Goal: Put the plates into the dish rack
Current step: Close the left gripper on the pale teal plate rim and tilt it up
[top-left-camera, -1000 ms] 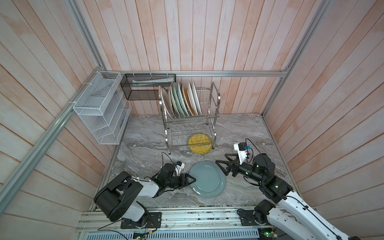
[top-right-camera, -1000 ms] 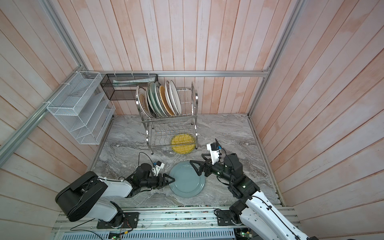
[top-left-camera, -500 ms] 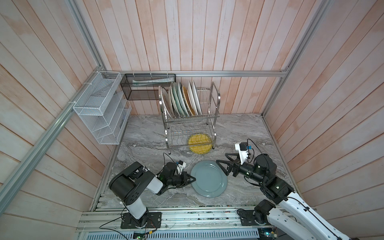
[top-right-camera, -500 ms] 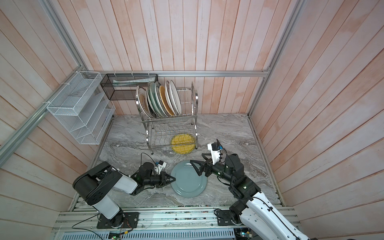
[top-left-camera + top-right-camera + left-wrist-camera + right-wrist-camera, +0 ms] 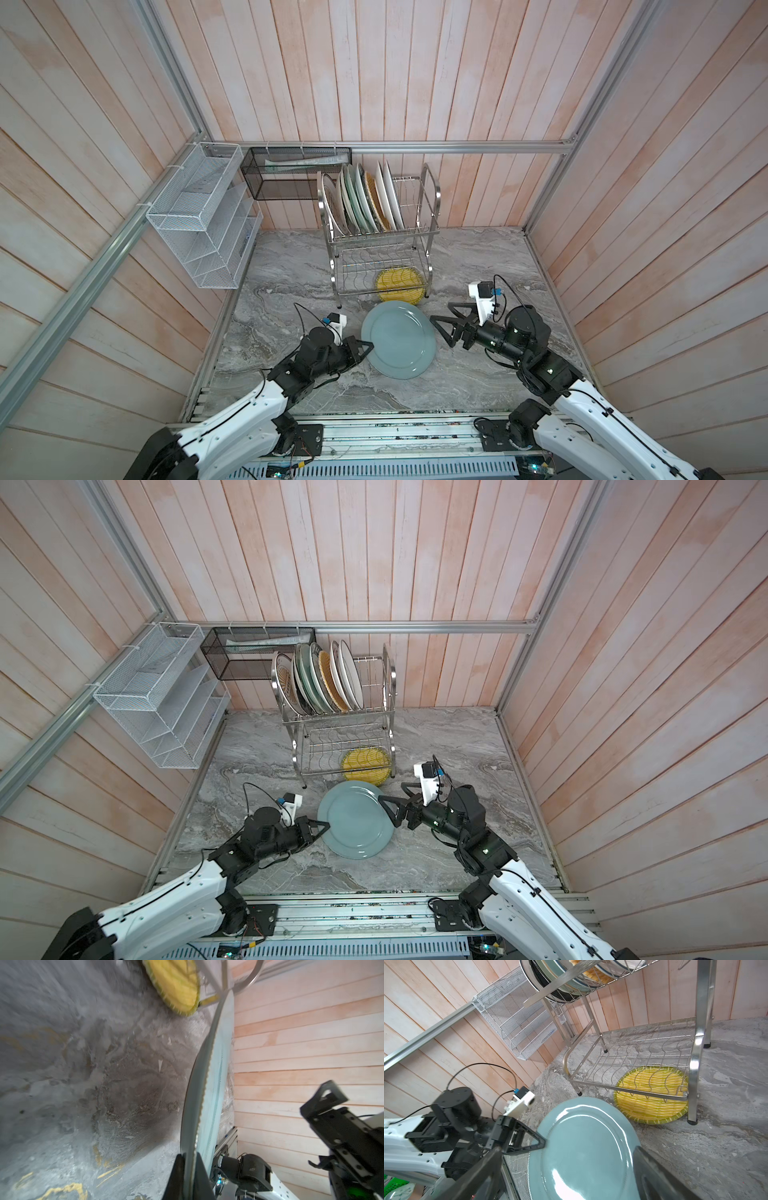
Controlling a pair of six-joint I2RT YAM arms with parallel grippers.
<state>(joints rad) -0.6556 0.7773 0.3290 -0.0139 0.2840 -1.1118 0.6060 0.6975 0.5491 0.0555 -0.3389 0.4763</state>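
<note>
A grey-blue plate [image 5: 399,338] [image 5: 357,818] [image 5: 583,1147] hangs over the marble table in front of the dish rack [image 5: 430,195] [image 5: 390,675] [image 5: 699,1022]. My left gripper [image 5: 370,347] [image 5: 326,825] [image 5: 189,1167] is shut on its left rim, seen edge-on in the left wrist view [image 5: 209,1084]. My right gripper [image 5: 441,321] [image 5: 392,801] [image 5: 566,1153] stands open at the plate's right rim, apart from it. Several plates [image 5: 365,203] [image 5: 324,679] stand in the rack's upper tier. A yellow woven plate [image 5: 401,284] [image 5: 368,764] [image 5: 652,1095] [image 5: 176,985] lies flat under the lower tier.
A white mesh organiser [image 5: 203,220] hangs on the left wall. A black mesh basket [image 5: 291,174] is fixed to the back wall behind the rack. Wooden walls close in the table on three sides. The rack's steel legs [image 5: 695,1076] stand close behind the plate.
My left gripper has shut on the grey-blue plate's left rim, and the plate has come up and shifted a little towards the rack. The right gripper has barely moved.
</note>
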